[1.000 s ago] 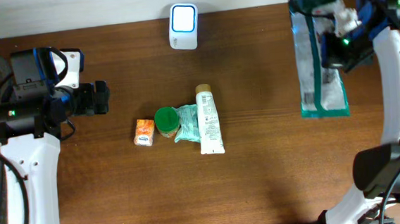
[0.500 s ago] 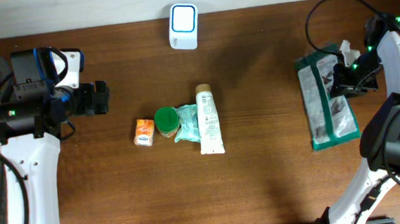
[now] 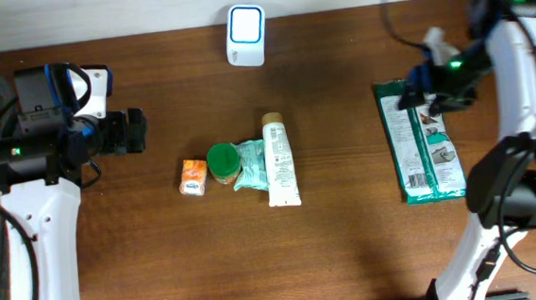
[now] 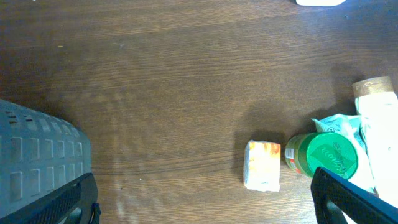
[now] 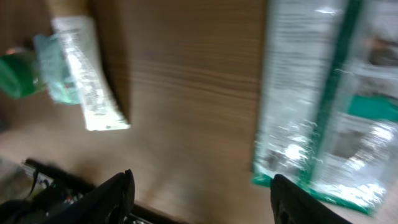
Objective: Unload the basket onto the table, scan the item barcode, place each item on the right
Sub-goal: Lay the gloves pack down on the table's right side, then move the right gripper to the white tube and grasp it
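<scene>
Though flat, glossy green-white packet (image 3: pixel 424 153)

No print is legible on the pouch (image 3: pixel 422 144), the tube (image 3: pixel 280 160) or the small box (image 3: pixel 192 177).

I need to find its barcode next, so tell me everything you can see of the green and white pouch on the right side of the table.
The green and white pouch is a flat, glossy plastic pack with dark green borders and a pale, shiny printed middle. It lies flat on the wooden table, lengthwise away from the robot. The right gripper hangs over its far end, jaws apart, not clasping it. A barcode shows at the pouch's near end.
</scene>
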Available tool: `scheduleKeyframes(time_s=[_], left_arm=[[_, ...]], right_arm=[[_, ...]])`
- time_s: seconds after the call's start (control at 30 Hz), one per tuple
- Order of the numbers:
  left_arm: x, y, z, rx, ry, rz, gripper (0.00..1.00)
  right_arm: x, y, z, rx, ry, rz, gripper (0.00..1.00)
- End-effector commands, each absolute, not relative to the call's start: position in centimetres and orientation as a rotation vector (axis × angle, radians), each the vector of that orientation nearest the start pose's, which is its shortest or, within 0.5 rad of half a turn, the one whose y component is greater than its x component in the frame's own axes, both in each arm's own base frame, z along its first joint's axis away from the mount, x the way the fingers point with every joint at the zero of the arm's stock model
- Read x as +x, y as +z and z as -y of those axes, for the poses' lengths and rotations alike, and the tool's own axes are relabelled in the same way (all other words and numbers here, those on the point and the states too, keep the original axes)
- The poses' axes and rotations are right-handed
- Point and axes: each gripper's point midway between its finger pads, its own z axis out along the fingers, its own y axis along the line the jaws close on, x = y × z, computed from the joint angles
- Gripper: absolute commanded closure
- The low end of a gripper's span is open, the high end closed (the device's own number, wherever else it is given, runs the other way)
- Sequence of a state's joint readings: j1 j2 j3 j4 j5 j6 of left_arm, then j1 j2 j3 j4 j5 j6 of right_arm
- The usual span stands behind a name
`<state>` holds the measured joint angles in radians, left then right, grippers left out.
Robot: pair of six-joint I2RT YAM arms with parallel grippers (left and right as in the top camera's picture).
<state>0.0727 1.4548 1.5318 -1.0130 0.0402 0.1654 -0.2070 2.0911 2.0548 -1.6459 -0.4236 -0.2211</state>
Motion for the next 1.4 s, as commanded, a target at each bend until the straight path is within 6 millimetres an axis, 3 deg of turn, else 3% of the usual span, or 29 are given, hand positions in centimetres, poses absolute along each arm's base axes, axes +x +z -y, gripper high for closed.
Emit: scheduleKeyframes(time_s=[0.0,0.1,0.27,0.4,0.67,0.83,0.87,0.9,0.97,1.03,1.1,1.2,1.27,1.37], left_arm=[[37.5,26.0,-2.3,0.145,0.062,-2.492,0.01],[37.5,26.0,-2.3,0.146,0.062,-2.492,0.01],[37.5,26.0,-2.3,0.146,0.062,-2.492,0.01],[37.5,26.0,-2.3,0.146,0.062,-2.492,0.01],[37.5,26.0,-2.3,0.145,0.062,-2.492,0.01],[37.5,26.0,-2.3,0.146,0.062,-2.492,0.01],[37.5,26.0,-2.3,0.146,0.062,-2.492,0.01],[37.5,26.0,-2.3,0.146,0.062,-2.492,0.01],[37.5,26.0,-2.3,0.145,0.062,-2.492,0.01],[37.5,26.0,-2.3,0.146,0.062,-2.492,0.01],[37.5,26.0,-2.3,0.146,0.062,-2.492,0.01],[37.5,26.0,-2.3,0.145,0.062,-2.492,0.01],[37.5,26.0,-2.3,0.145,0.062,-2.492,0.01],[37.5,26.0,-2.3,0.146,0.062,-2.492,0.01]], right_arm=[[38.0,15.8,-5.7,-0.153,0.918,-3.026,0.33],[37.2,12.5,-10.9,-0.285,1.053,-3.010,0.33],[35.2,7.7,-16.2,-0.324,1.188,-3.001,0.32],[34.7,4.3,-18.8,-0.263,1.176,-3.003,0.32],[34.4,1.9,-21.6,-0.284,1.177,-2.946,0.33],[32.7,-0.2,-24.0,-0.299,1.192,-2.932,0.38],[32.4,-0.3,-24.4,-0.304,1.189,-2.936,0.46],[32.4,-0.3,-24.5,-0.307,1.189,-2.936,0.62],[32.6,-0.3,-24.4,-0.302,1.189,-2.932,0.84],[33.2,0.0,-23.7,-0.271,1.192,-2.922,0.96],[34.1,1.1,-22.8,-0.252,1.186,-2.908,0.96],[34.9,4.3,-22.2,-0.376,1.081,-2.875,0.96],[35.2,5.5,-21.3,-0.445,0.874,-2.912,0.96],[35.3,6.7,-18.8,-0.528,0.395,-2.983,0.96]])
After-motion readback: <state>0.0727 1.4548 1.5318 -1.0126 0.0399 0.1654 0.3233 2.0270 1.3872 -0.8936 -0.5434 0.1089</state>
